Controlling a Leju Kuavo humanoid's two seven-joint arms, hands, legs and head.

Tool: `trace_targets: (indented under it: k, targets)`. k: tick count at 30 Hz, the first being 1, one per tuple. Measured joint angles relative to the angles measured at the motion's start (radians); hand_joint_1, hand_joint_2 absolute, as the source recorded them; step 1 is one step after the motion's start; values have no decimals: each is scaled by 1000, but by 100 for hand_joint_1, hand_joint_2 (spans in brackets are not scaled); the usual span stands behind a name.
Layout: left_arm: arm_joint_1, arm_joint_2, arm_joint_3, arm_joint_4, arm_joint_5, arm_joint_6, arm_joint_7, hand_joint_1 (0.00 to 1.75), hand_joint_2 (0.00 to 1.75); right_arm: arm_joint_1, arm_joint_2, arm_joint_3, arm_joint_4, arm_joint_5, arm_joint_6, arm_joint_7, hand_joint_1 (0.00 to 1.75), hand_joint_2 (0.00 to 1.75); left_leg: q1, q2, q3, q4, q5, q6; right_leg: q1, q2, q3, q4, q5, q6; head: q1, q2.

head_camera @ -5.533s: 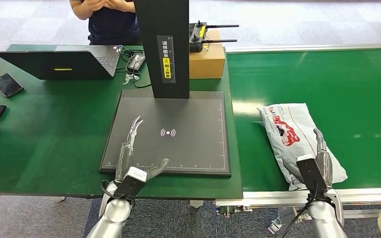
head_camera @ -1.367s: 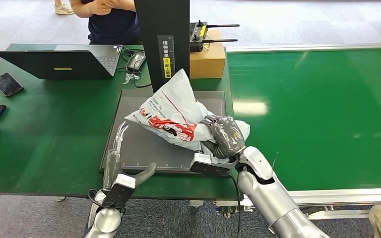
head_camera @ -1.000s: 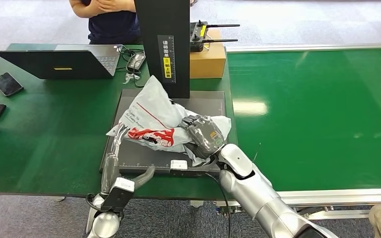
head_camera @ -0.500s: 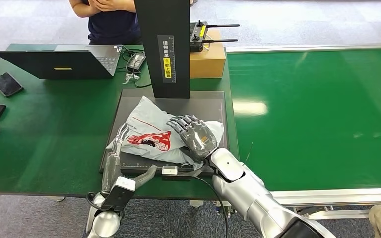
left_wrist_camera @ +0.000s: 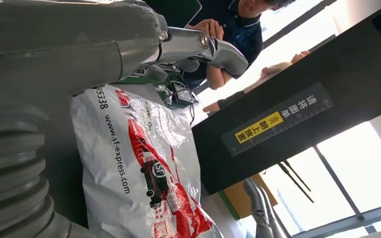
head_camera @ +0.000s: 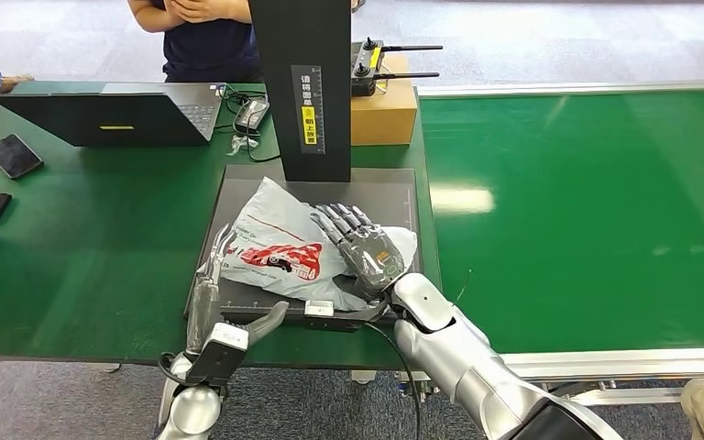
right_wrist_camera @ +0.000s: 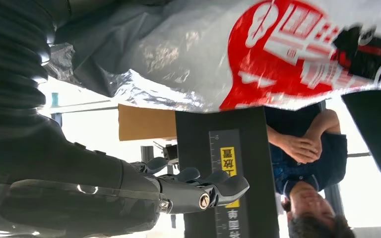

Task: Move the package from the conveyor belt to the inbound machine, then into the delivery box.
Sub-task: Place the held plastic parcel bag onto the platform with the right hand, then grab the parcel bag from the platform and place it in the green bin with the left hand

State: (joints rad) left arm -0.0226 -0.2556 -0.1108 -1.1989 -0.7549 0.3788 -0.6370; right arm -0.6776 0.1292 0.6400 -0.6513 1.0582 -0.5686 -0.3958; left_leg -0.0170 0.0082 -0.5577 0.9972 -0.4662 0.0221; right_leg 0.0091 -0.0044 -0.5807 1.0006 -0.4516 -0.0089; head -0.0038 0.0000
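While both hands [head_camera: 369,257] [head_camera: 215,289] lie open, the package [head_camera: 275,247] rests within the scanner plate's [head_camera: 394,188] edges.

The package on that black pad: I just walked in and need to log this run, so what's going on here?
The robot has put the package on the inbound machine's scan pad, under its black column. The right hand lies over the package's right end with fingers spread, not gripping. The left hand waits open at the pad's left edge, beside the package. A person stands behind the table. The conveyor belt carries nothing, and the delivery-box step is not yet done.
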Motion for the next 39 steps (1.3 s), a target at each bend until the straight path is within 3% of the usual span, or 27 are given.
trace_targets:
  k: [4, 11, 19, 30, 39]
  targets:
    - [-1, 0, 1, 3, 1, 5, 0, 0, 175, 14, -2, -27, -31, -95, 33, -49, 0, 175, 0, 0, 0, 0, 0, 0, 0, 0, 0, 0, 0, 0, 0, 0]
    - [0, 0, 0, 4, 9, 15, 1, 0, 175, 92, -27, -117, -194, -384, 179, -158, 0, 175, 0, 0, 0, 0, 0, 0, 0, 0, 0, 0, 0, 0, 0, 0]
    - [6, 0, 0, 4, 9, 22, 10, 0, 175, 203, -59, -241, -436, -592, 323, -184, 0, 175, 0, 0, 0, 0, 0, 0, 0, 0, 0, 0, 0, 0, 0, 0]
    - [8, 0, -4, 3, -14, 11, 27, 0, 175, 376, -68, -406, -636, -699, 532, -219, 0, 175, 0, 0, 0, 0, 0, 0, 0, 0, 0, 0, 0, 0, 0, 0]
    - [1, 0, -12, 3, -31, 10, 39, 0, 175, 512, -51, -497, -796, -750, 587, -245, 0, 175, 0, 0, 0, 0, 0, 0, 0, 0, 0, 0, 0, 0, 0, 0]
